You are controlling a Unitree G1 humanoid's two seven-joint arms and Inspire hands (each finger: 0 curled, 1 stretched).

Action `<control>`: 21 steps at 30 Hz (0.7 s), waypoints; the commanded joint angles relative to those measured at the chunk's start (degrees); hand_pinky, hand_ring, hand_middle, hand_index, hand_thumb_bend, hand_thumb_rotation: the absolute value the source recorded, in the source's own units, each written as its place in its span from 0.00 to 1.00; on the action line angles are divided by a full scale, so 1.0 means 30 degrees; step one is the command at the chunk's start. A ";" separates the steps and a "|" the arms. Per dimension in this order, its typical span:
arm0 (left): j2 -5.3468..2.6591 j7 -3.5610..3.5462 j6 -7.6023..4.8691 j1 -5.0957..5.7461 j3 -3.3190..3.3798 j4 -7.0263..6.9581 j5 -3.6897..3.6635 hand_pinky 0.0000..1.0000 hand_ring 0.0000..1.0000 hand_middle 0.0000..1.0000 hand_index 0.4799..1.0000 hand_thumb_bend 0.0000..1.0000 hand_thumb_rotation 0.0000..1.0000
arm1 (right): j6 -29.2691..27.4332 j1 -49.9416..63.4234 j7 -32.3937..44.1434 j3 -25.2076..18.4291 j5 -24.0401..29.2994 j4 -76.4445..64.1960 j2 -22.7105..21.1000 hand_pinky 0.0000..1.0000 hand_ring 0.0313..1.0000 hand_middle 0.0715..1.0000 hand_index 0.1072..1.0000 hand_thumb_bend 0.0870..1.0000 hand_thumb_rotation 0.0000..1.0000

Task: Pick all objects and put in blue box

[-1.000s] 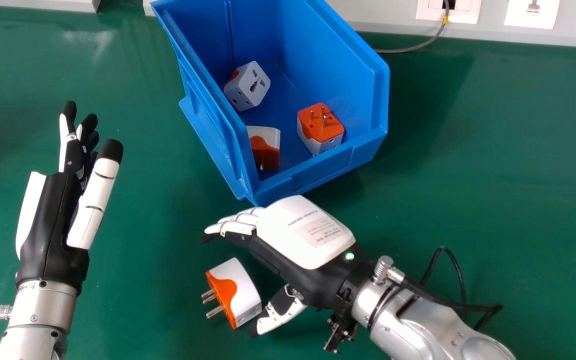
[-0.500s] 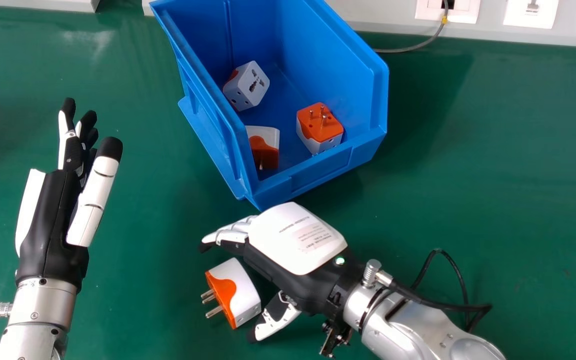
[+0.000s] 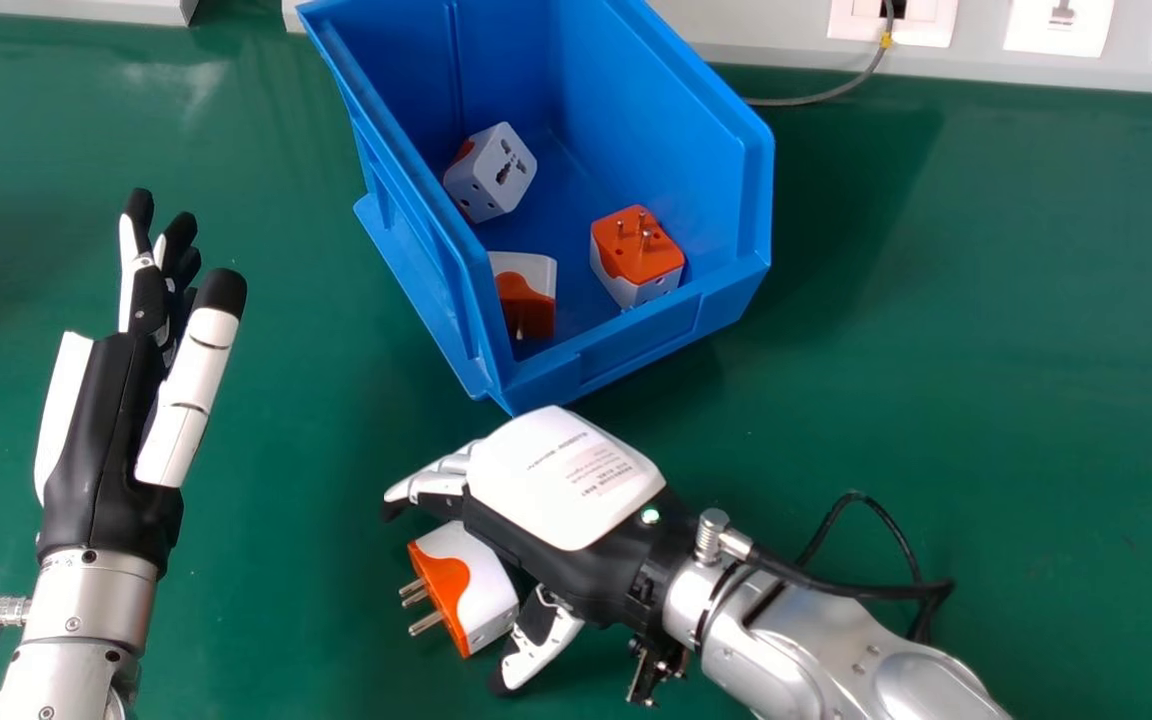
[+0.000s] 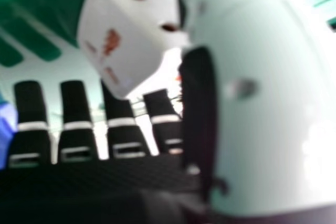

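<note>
My right hand (image 3: pixel 566 490) is low over the table in the head view, its fingers and thumb spread on two sides of a white and orange plug adapter (image 3: pixel 476 590). In the right hand view the adapter (image 4: pixel 126 35) stands between my right hand's fingertips and thumb (image 4: pixel 262 93); the fingers are not curled round it. The blue box (image 3: pixel 626 355) stands just beyond, holding three similar adapters: one (image 3: pixel 492 175) at its left wall, one (image 3: pixel 526 295) near the front left, one (image 3: pixel 636 255) toward the right. At the left, my left hand (image 3: pixel 106 430) is open, fingers straight.
The green table (image 3: pixel 936 350) extends to the right of the box. A grey cable (image 3: pixel 826 97) runs from a wall socket panel (image 3: pixel 911 20) at the back to behind the box. A black cable (image 3: pixel 836 580) loops off my right wrist.
My right hand has moved leftward and slightly nearer the view's bottom edge, coming over part of the loose adapter. My left hand has shifted slightly upward in the view. The adapters stay put.
</note>
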 commanded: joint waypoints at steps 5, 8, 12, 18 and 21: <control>0.0185 -0.0071 -0.0384 -0.0178 -0.0020 -0.0328 0.0039 1.00 1.00 1.00 1.00 0.67 0.89 | 0.1175 -0.0527 0.0415 0.0407 -0.0496 0.0886 0.0163 0.68 0.77 0.78 0.75 0.57 0.12; 0.0156 -0.0074 -0.0352 -0.0221 -0.0013 -0.0274 0.0033 1.00 1.00 1.00 1.00 0.67 0.89 | 0.1527 -0.0733 0.0408 0.0585 -0.0579 0.1165 0.0270 0.68 0.77 0.78 0.75 0.57 0.12; 0.0125 -0.0115 -0.0339 -0.0300 0.0013 -0.0231 -0.0051 1.00 1.00 1.00 1.00 0.66 0.88 | 0.1729 -0.0957 0.0320 0.0765 -0.0600 0.1508 0.0322 0.68 0.77 0.78 0.75 0.57 0.12; 0.0133 -0.0378 -0.0701 -0.0518 0.0036 0.0146 -0.0275 1.00 1.00 1.00 1.00 0.64 0.88 | 0.2039 -0.1241 0.0401 0.0984 -0.0634 0.1879 0.0291 0.66 0.77 0.78 0.75 0.57 0.12; 0.0170 -0.0569 -0.0828 -0.0576 0.0084 0.0271 -0.0436 1.00 1.00 1.00 1.00 0.64 0.88 | 0.2234 -0.1239 0.0569 0.1151 -0.0805 0.1731 0.0246 0.66 0.76 0.78 0.74 0.57 0.11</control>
